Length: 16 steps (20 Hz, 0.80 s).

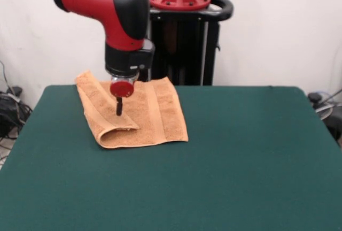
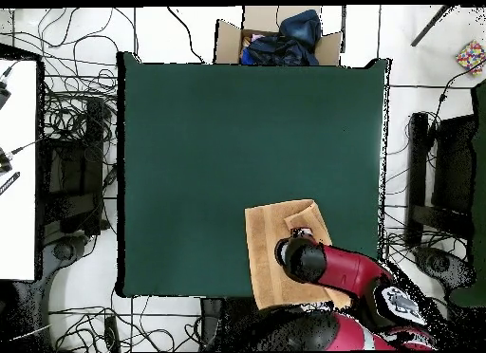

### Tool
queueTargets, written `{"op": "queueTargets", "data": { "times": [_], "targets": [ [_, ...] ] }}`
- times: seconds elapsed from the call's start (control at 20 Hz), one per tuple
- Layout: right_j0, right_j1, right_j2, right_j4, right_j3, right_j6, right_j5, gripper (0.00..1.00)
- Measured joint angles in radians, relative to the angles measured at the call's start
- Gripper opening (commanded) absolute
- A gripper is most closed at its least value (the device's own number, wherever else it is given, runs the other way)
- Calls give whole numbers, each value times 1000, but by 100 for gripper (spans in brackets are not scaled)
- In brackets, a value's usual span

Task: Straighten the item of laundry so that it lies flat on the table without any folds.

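Observation:
The orange-tan towel [image 1: 152, 114] lies on the green table [image 1: 240, 161] at its far left part. Its left side is folded over as a long flap [image 1: 104, 105] that runs from the far corner to a rounded fold at the near edge. My gripper [image 1: 119, 110] points straight down onto this flap with its black fingers shut together, tips at the cloth. In the overhead view the towel [image 2: 273, 237] sits by the table's [image 2: 218, 150] bottom edge, and the arm's wrist [image 2: 306, 261] covers the gripper and part of the cloth.
The black pedestal [image 1: 181, 38] stands just behind the towel. A cardboard box with dark cloth [image 2: 277, 38] sits past the table's top edge in the overhead view. Cables [image 2: 81, 131] lie on the floor around the table.

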Motion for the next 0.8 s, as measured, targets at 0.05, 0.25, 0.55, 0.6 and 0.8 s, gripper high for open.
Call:
{"op": "queueTargets", "data": {
  "times": [0.05, 0.25, 0.55, 0.6, 0.8],
  "targets": [
    [-2, -5, 0, 0, 0, 0, 0, 100],
    [-3, -12, -1, 0, -3, 0, 0, 100],
    [-1, -12, -2, 0, -5, 0, 0, 100],
    [0, -12, -2, 0, -5, 0, 0, 100],
    [3, -11, -2, 0, -7, 0, 0, 100]
  ]
}}
